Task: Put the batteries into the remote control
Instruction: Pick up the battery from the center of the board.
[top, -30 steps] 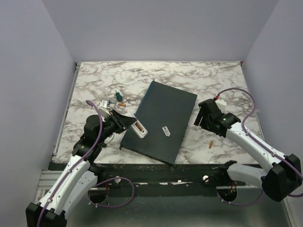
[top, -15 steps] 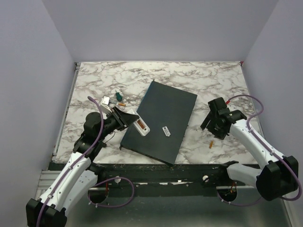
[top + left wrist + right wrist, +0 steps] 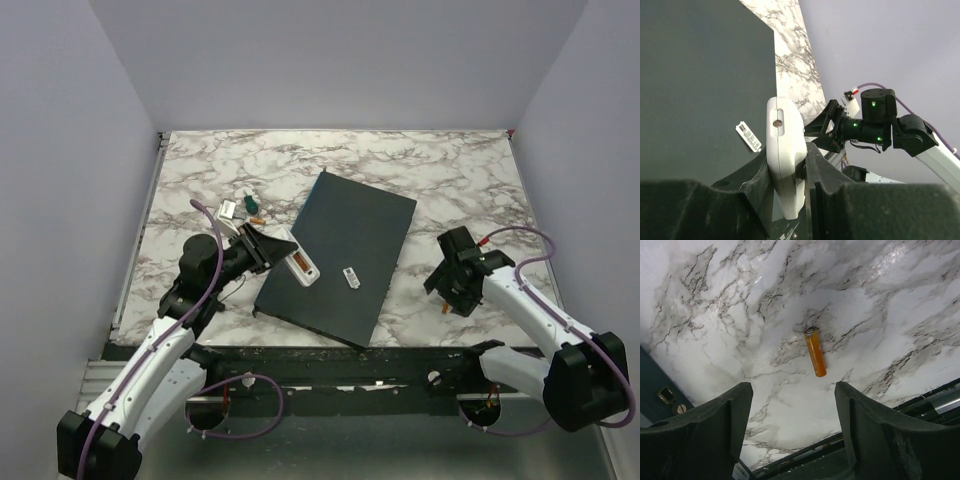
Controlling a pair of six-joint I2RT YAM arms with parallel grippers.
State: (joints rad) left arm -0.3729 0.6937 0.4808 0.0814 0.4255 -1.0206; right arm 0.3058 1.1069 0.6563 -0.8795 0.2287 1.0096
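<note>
Battery (image 3: 815, 352), right of slab (image 3: 340, 255), is centred ahead of the spread right gripper (image 3: 792, 387), long axis across its closing line. Remote (image 3: 782, 125) is clenched in left gripper (image 3: 787, 155).

Remote control (image 3: 310, 277): small white oblong, back side up, battery bay uncovered.
Remote pose: clamped partway along by the left gripper (image 3: 788, 162), long axis slanting out over the near-left part of the dark slab (image 3: 350, 220). It is held clear of the slab.
Remote, wrist view: seen end-on, with a rounded white edge and a small round metal contact at the top.
Battery in bay (image 3: 298, 265): one orange cylinder, lying lengthwise in the recess.
Loose battery (image 3: 815, 352): slim and orange with a metal cap on one end. It lies flat on the marble table (image 3: 450, 170), right of the slab near the front edge, with nothing touching it.
Far battery (image 3: 257, 219): small orange cylinder lying flat on the marble left of the slab. Too small for detail.
</note>
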